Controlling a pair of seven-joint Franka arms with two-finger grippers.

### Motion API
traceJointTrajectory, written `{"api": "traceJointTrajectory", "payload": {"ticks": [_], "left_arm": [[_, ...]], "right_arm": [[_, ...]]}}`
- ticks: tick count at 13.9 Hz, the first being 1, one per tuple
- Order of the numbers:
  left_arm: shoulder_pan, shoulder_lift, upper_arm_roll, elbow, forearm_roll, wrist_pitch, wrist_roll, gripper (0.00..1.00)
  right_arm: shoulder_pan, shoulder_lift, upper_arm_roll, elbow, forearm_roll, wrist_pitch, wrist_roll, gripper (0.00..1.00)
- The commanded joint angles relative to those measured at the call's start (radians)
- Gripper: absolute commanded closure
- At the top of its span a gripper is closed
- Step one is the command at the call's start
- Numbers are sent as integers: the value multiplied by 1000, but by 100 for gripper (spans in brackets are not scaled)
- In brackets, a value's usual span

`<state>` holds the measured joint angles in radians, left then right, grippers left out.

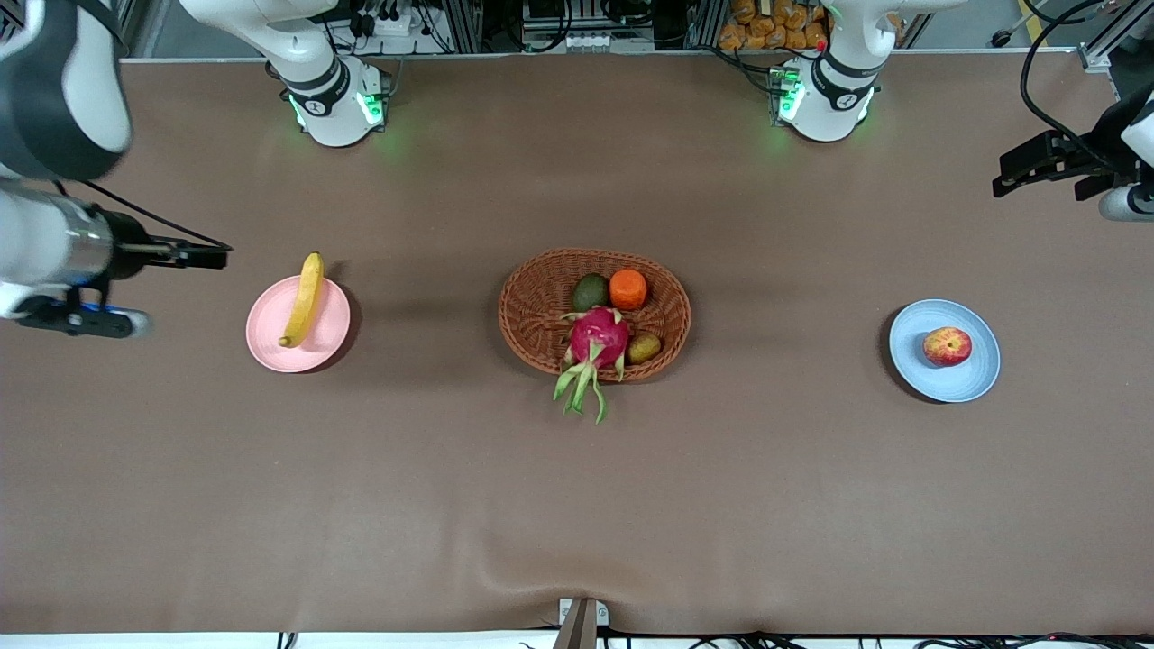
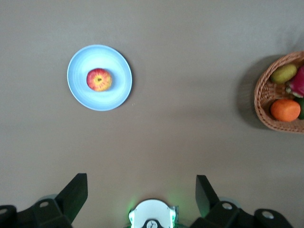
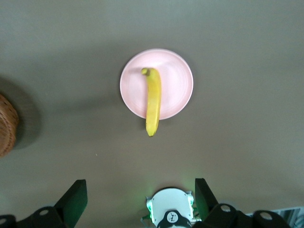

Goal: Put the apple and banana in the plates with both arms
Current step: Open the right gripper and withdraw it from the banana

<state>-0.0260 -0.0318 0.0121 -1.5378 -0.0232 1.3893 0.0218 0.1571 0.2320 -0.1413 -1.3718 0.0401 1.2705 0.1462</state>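
Surface: brown cloth-covered table (image 1: pixel 577 505), a low ripple at the edge nearest the front camera.
Middle: brown oval wicker basket (image 1: pixel 527 311) resting on the cloth.
Right arm's end: pink plate (image 1: pixel 270 347) flat on the cloth, well apart from the basket.
Left arm's end: blue plate (image 1: pixel 969 383) flat on the cloth, also well apart from the basket.
Line-up: the three sit roughly in a row across the table.

The basket (image 1: pixel 595 314) sits mid-table, holding the dragon fruit (image 1: pixel 597 338) and orange (image 1: pixel 628 288). Toward the right arm's end lies one plate (image 1: pixel 270 338) — the banana (image 1: pixel 303 298) on it, one tip overhanging the rim. Toward the left arm's end, the other plate (image 1: pixel 974 374) holds the apple (image 1: pixel 947 346).
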Motion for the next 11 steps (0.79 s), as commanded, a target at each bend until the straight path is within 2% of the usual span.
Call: {"api": "traceJointTrajectory", "payload": {"ticks": [1, 6, 11], "left_arm": [[-6, -30, 8, -27, 37, 46, 3, 0], [-5, -23, 8, -28, 42, 47, 7, 0], [-5, -20, 8, -30, 40, 42, 7, 0]], "right_arm": [[-57, -13, 16, 75, 23, -22, -124, 0], [-103, -143, 17, 68, 40, 7, -244, 0], [-110, -296, 22, -148, 26, 55, -252, 0]]}}
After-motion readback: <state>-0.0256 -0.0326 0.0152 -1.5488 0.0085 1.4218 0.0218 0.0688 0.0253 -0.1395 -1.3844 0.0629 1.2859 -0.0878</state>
